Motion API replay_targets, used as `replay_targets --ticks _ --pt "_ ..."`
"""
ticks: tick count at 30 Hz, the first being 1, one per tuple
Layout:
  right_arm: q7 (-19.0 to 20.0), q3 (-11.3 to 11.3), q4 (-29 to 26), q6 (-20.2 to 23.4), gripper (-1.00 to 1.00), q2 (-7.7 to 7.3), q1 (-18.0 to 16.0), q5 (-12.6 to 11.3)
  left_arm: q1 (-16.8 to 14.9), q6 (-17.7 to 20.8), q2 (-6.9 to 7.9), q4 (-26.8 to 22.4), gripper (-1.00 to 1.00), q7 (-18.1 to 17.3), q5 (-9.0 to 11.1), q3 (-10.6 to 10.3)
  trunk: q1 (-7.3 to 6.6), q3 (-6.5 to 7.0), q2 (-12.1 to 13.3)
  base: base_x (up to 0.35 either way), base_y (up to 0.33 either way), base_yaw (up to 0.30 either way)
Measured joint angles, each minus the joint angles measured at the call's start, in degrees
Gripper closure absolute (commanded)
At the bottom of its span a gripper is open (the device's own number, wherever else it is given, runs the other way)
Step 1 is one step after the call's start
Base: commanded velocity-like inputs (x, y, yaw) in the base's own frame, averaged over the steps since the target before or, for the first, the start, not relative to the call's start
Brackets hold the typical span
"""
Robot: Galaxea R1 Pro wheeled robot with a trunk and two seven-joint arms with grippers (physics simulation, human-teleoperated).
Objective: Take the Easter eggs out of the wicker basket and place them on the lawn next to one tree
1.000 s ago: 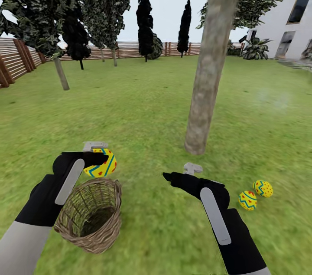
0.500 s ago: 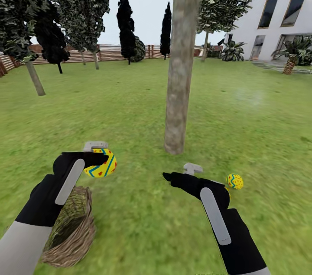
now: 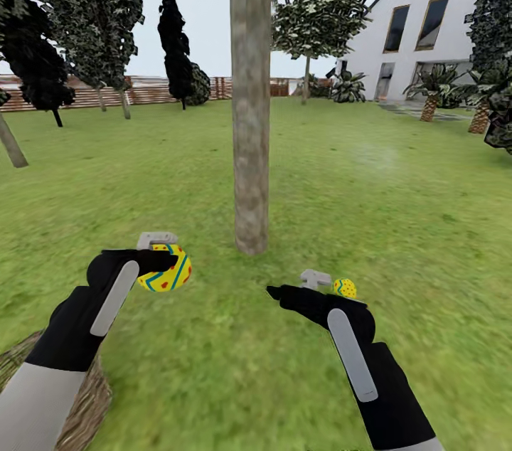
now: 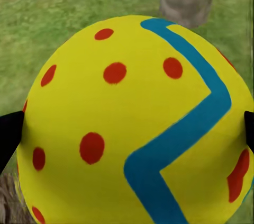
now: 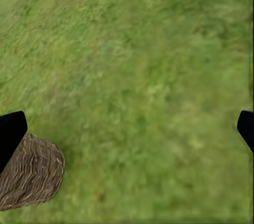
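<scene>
Jaws on the left gripper (image 3: 165,260) are clamped around one of the Easter eggs (image 3: 166,268), a yellow one with a blue zigzag and red dots, carried above the lawn (image 3: 398,223); the left wrist view shows that egg (image 4: 135,123) pinched between two dark fingertips (image 4: 9,136), with the foot of the trunk beyond it. Lowest at the left edge of the head view, half hidden under the left forearm, is the wicker basket (image 3: 89,401), and its inside cannot be seen from here. Straight ahead stands the tree (image 3: 250,117), a thick bare grey-brown trunk, its base just beyond the held egg. Further right, the right gripper (image 3: 288,289) hangs with its jaws spread wide and nothing between them, as the right wrist view confirms with grass across the gap and the basket (image 5: 29,179) at one corner. Just past the right wrist, a second egg (image 3: 345,288) lies on the grass near the trunk's foot; a third cannot be made out.

My judgement is that the step in hand is picking up the second egg from the grass with the right gripper. To do it well, bring the right arm low until its open jaws stand either side of the egg on the grass, keep the carried egg clear of it, and close the jaws slowly so it is gripped without rolling off
</scene>
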Motion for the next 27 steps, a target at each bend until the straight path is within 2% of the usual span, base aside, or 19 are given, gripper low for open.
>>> replay_targets --ticks 17,27 --pt "0.00 0.03 0.02 -0.01 -1.00 0.01 -0.01 -0.09 0.01 0.01 0.01 0.39 1.00 0.14 -0.27 -0.02 0.00 0.10 0.00 0.002 -0.279 -0.022" --pt "0.00 0.03 0.01 -0.79 -1.00 0.00 0.00 -0.02 0.00 0.01 -0.05 0.59 1.00 0.32 -0.34 -0.08 -0.02 0.52 0.00 0.170 -0.262 -0.145"
